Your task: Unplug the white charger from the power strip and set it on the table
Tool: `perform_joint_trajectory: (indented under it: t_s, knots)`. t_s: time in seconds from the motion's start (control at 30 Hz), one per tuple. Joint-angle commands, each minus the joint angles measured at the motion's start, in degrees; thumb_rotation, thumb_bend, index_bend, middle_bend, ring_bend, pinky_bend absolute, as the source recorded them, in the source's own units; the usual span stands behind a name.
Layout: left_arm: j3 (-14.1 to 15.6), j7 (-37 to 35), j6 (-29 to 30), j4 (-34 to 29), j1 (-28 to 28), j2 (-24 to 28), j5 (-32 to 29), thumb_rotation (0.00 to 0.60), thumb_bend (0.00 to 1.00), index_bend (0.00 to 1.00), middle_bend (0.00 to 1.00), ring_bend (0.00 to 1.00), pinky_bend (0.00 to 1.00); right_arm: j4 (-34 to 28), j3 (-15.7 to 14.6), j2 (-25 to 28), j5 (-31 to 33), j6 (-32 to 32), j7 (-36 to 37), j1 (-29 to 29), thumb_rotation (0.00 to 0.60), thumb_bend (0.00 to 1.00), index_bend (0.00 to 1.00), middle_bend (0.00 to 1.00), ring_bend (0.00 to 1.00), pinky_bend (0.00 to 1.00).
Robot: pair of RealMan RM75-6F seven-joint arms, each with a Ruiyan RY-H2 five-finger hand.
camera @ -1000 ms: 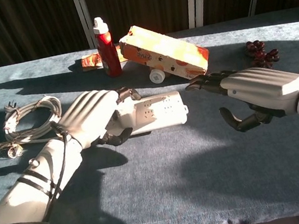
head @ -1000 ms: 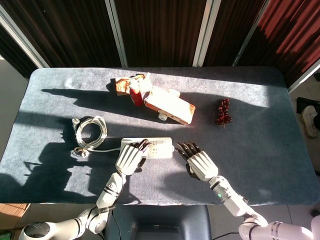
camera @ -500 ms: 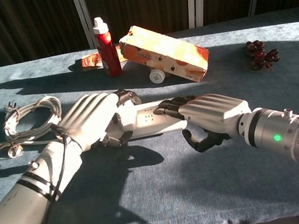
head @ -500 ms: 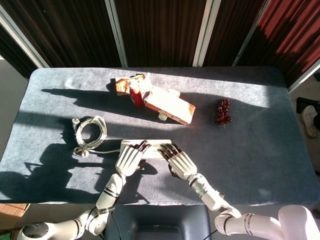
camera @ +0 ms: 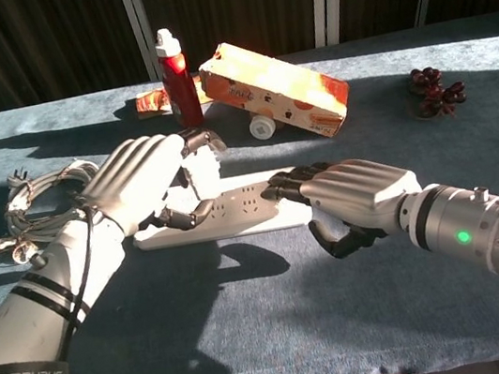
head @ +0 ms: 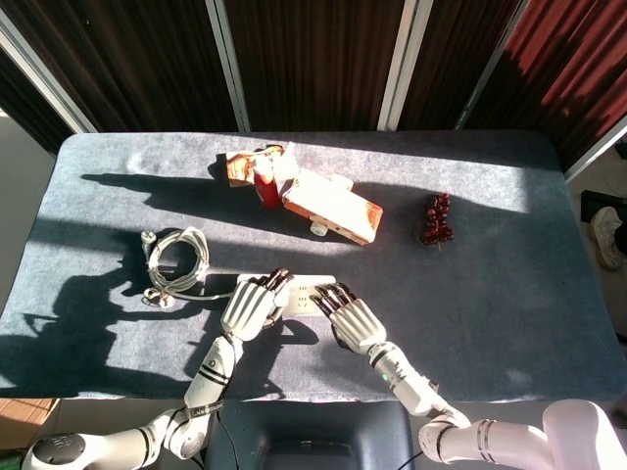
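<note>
The white power strip (camera: 234,210) (head: 306,290) lies flat on the grey table, its sockets showing. My left hand (camera: 142,180) (head: 250,305) hovers just above the strip's left part and grips the white charger (camera: 199,168) between thumb and fingers. The charger looks lifted clear of the sockets; in the head view the hand hides it. My right hand (camera: 358,200) (head: 350,318) rests palm down on the strip's right end, fingertips pressing on it.
The strip's coiled cable (camera: 44,205) (head: 176,259) lies to the left. Behind stand a red bottle (camera: 178,80), an orange carton (camera: 277,88) tilted on a white cap, and a snack packet (camera: 149,103). A dark red bunch (camera: 433,89) lies at the far right.
My left hand has risen with the charger, baring the strip's sockets. The right hand came in from the right and stays on the strip's right end.
</note>
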Motion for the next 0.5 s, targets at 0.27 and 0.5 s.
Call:
perform_joint_trajectory:
  t_s: [0.27, 0.5]
  knots:
    - [1.48, -0.22, 6.54, -17.76, 7.59, 18.73, -0.1, 0.6, 0.48, 0.36, 0.46, 0.47, 0.56, -11.74, -1.42, 11.49, -8.71, 10.56, 6.83, -3.55, 0.6, 0.72, 0.0, 0.08, 0.0, 0.0]
    - [7.5, -14.07, 10.05, -23.21, 16.65, 29.34, -0.31, 0.6, 0.48, 0.33, 0.42, 0.38, 0.22, -20.8, -3.64, 23.82, -14.49, 19.74, 9.19, -8.65, 0.6, 0.64, 0.0, 0.07, 0.0, 0.0]
